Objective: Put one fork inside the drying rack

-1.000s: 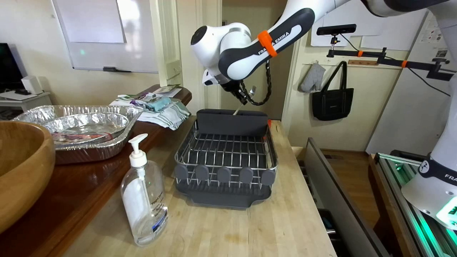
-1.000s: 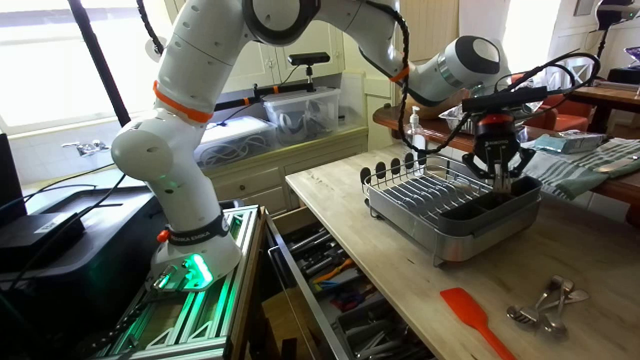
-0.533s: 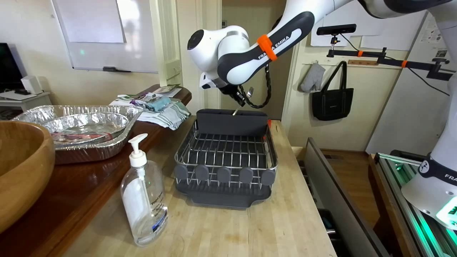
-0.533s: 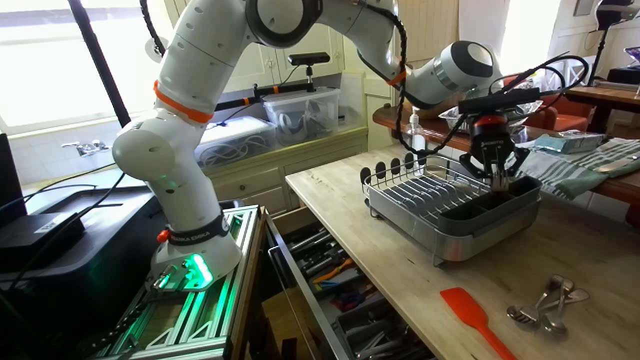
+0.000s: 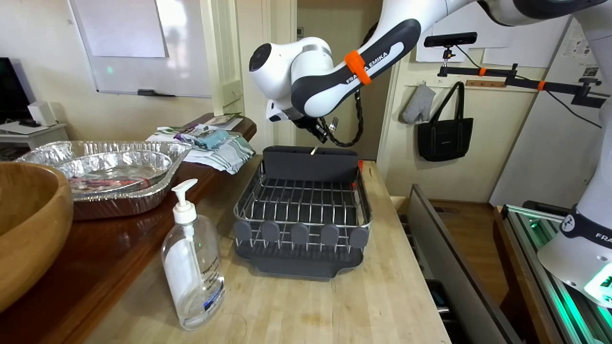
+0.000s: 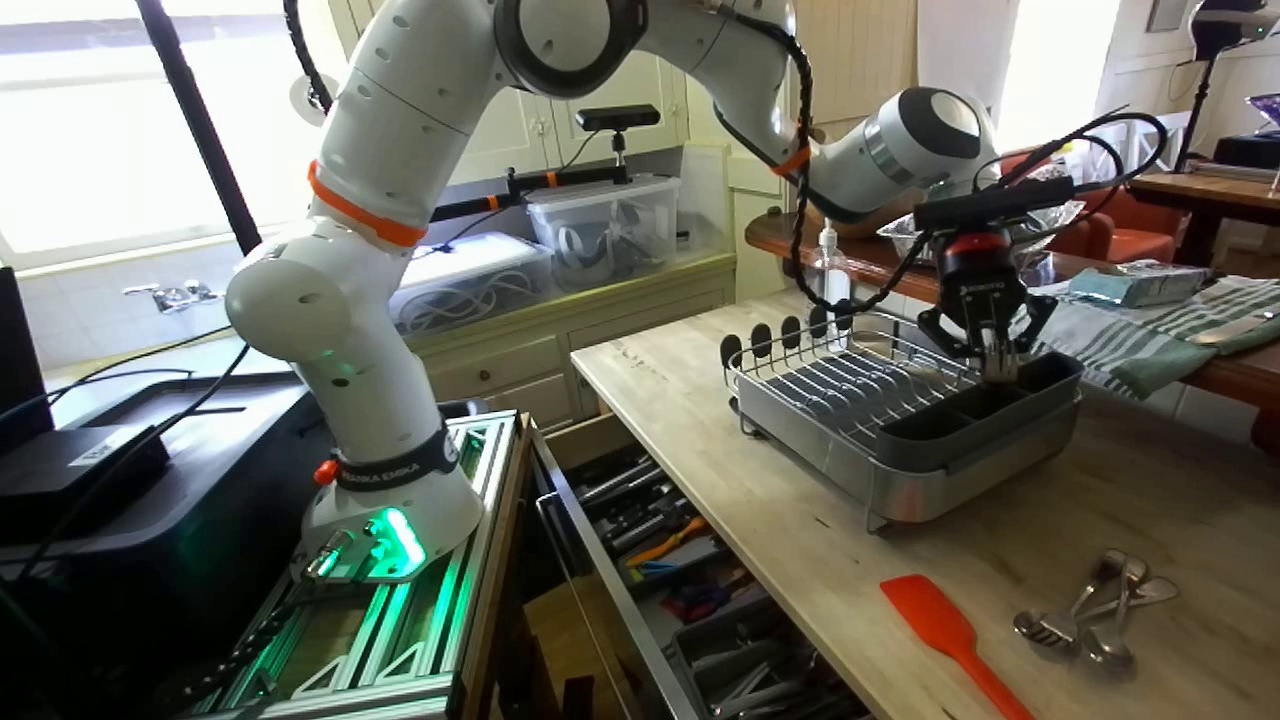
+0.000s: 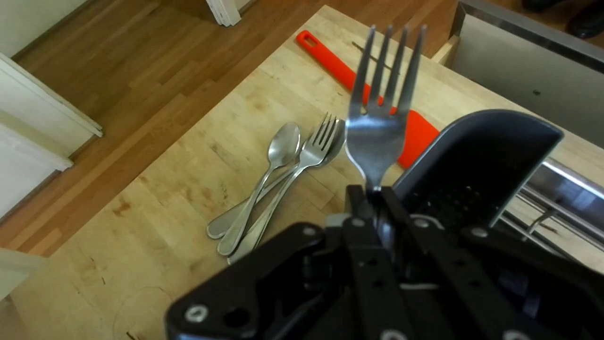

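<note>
Fork [image 7: 376,137] was pinched in the gripper [image 7: 373,192], tines above the grip, handle slanting down beneath it, over the caddy [image 6: 985,435] at one end of the rack [image 6: 810,425]; whether the handle tip was inside the caddy, I could not tell. Lower than the gripper and well apart from it, a spatula [image 6: 938,615] and some cutlery [image 7: 258,194] lay on the table [image 6: 680,370]

"FRANKA EMIKA" on arm [image 5: 385,50] (strap [image 5: 357,67] covers part); "ROBOTIQ" on end effector [image 6: 998,368].
</note>
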{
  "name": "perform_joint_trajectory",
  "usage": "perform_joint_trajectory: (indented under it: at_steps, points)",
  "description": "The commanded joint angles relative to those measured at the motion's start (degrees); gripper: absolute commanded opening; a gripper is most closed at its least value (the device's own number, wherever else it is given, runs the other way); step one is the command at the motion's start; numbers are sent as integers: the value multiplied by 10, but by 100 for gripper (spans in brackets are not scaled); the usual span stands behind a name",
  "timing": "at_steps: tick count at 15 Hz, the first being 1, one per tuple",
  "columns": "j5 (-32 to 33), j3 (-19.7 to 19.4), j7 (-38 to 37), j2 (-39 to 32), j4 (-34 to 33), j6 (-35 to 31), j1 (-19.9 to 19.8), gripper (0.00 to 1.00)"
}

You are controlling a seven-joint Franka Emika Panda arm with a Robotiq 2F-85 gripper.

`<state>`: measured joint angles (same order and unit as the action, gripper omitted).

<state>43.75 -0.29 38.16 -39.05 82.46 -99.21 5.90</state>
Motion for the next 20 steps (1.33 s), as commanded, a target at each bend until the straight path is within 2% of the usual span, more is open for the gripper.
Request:
perform_joint_trajectory:
  at_steps: [1,7,9,16,20]
  points:
    - [18,3,-14,-7,-3,9,0,44]
    - [15,5,-20,-2,-3,9,-2,90]
    - [9,8,-20,7,3,5,-5,100]
    - [-38,26,-22,67,30,-27,-32,100]
    - [-112,32,-24,114,52,-39,-56,100]
